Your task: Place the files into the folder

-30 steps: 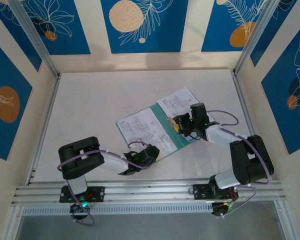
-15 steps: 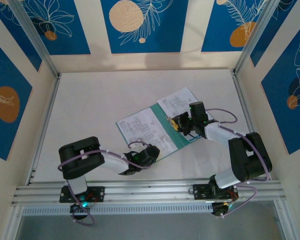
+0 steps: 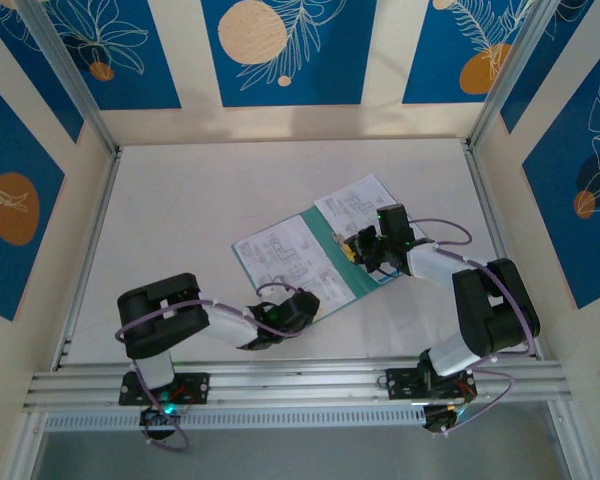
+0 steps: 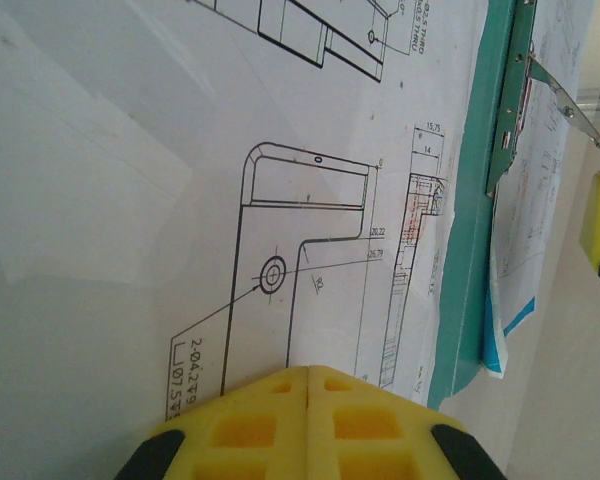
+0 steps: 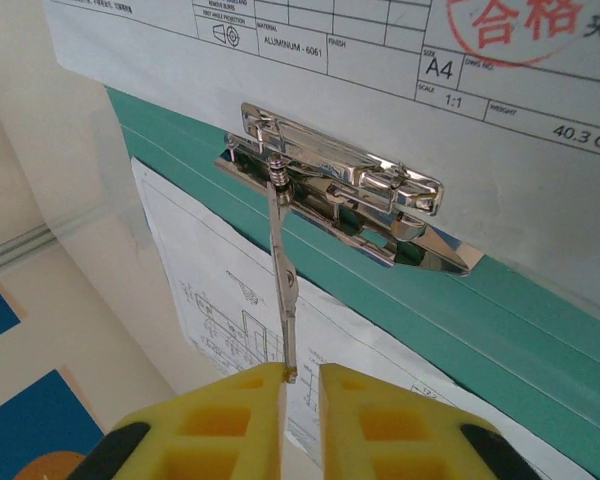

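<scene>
The teal folder (image 3: 332, 250) lies open on the table with white printed files (image 3: 280, 255) on both halves. A sky-blue sheet's corner (image 4: 500, 335) pokes out under its near edge. My left gripper (image 4: 308, 372) is shut, its yellow tips pressed on the drawing sheet (image 4: 310, 200) by the folder's near-left edge (image 4: 475, 200). My right gripper (image 5: 302, 375) sits over the spine. Its jaws stand a narrow gap apart, with the tip of the raised clip lever (image 5: 282, 290) between them against the left finger. The metal clip (image 5: 340, 195) rests on the teal spine (image 5: 460, 310).
Aluminium frame rails (image 3: 280, 385) run along the near edge, and uprights stand at the corners. Blue patterned panels (image 3: 280, 50) wall the table on three sides. Bare white tabletop (image 3: 180, 200) surrounds the folder.
My right gripper's jaws have narrowed around the clip lever and the right arm has edged slightly left. The left arm and the papers have not moved.
</scene>
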You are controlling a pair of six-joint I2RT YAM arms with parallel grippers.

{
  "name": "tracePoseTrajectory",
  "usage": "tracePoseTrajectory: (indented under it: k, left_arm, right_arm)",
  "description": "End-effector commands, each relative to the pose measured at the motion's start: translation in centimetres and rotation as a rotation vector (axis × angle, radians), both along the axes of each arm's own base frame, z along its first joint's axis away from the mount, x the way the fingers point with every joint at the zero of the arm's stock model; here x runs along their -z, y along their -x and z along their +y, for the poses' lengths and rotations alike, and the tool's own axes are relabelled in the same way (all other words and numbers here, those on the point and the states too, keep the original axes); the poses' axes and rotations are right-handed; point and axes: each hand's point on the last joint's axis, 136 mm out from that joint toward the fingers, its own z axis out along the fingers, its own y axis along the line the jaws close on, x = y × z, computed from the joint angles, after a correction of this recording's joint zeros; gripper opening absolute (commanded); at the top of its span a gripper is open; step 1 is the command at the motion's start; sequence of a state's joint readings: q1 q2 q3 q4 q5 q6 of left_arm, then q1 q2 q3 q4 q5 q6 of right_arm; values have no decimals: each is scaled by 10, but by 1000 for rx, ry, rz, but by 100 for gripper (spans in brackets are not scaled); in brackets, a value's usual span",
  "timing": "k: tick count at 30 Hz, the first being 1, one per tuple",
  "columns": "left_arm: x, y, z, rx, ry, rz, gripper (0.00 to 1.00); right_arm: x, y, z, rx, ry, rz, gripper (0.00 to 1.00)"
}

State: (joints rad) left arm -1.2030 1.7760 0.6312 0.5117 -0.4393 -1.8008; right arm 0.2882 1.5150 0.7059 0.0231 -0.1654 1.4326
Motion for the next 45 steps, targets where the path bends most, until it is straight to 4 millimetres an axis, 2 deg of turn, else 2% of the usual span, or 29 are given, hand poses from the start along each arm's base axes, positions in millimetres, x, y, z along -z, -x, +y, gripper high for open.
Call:
tracePoseTrajectory:
  k: [1,10,21,45]
  left_arm:
    - [45,22,30,39,-196,86,5]
    - [43,21,29,43,-200,82,5]
    - [43,22,29,49,-203,81,5]
    - [44,22,29,50,-208,83,5]
  right_arm:
    - [-1,-2,1,-11,-3,5,16]
    - [5,-5,-3,-7,6,12,14]
    - [1,-9,-3,-8,10,-5,19]
    - [0,-11,2,-3,-2,-1,18]
